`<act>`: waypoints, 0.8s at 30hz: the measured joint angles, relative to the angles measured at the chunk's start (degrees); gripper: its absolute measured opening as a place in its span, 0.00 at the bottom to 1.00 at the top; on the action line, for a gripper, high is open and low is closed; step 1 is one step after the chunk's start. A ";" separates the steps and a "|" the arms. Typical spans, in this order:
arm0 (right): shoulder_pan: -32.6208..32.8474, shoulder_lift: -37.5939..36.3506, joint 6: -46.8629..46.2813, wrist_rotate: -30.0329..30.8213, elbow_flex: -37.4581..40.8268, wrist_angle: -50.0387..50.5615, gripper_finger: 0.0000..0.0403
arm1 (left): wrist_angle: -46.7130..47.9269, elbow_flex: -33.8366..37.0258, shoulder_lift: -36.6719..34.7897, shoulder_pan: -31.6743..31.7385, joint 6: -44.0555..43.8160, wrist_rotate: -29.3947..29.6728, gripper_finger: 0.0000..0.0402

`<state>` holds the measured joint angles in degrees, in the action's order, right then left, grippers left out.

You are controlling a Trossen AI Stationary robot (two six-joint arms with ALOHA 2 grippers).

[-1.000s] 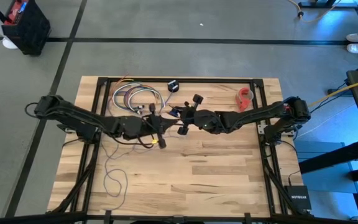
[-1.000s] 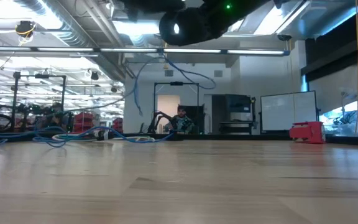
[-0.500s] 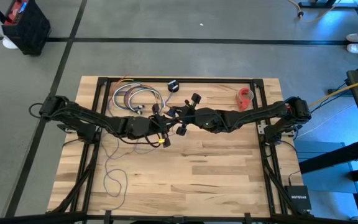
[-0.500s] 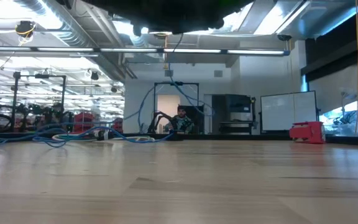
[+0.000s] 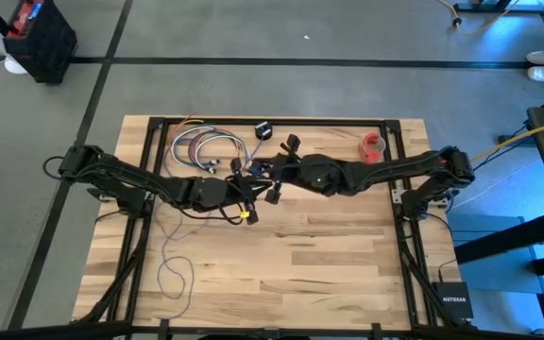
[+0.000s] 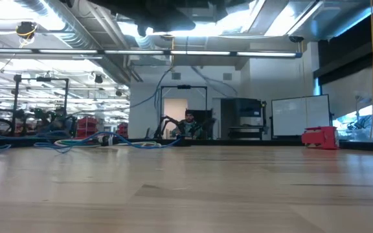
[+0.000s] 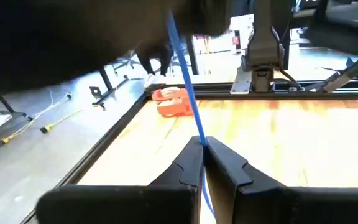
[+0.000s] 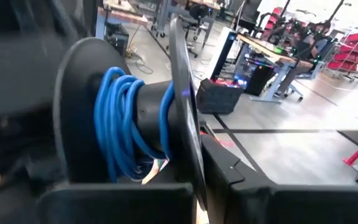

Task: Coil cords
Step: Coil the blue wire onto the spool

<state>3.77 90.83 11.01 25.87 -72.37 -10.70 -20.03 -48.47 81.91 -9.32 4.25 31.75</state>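
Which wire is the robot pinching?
The thin blue cord, pinched in the left gripper. The colourful looped wires lie loose on the table, untouched.

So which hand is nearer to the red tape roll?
The right hand. Its arm passes just beside the red tape roll, while the left hand is farther away, beside the right hand near the table's middle.

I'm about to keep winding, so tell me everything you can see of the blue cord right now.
The cord is thin, blue and flexible-looking. In the left wrist view it runs taut between the shut fingers of the left gripper and up out of sight. In the right wrist view several turns are wound around the hub of a dark spool with two round flanges, held at the right gripper. From above, a loose tail trails in loops on the wooden table near its left front.
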 joint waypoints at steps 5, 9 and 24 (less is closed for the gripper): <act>0.00 -0.80 1.17 -0.01 -2.26 0.91 0.02 | 0.44 0.04 0.02 0.00 -0.15 -0.05 0.02; 0.00 -1.41 1.26 -0.02 -3.86 2.02 0.02 | 0.68 0.13 0.11 0.00 -0.13 -0.19 0.02; 2.36 -2.40 1.02 0.54 -4.78 10.44 0.02 | 13.21 0.28 -4.81 -0.04 1.72 7.37 0.00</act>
<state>6.13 88.44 12.03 26.41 -77.15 -0.26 -6.82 -48.18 77.10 -9.37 5.98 39.12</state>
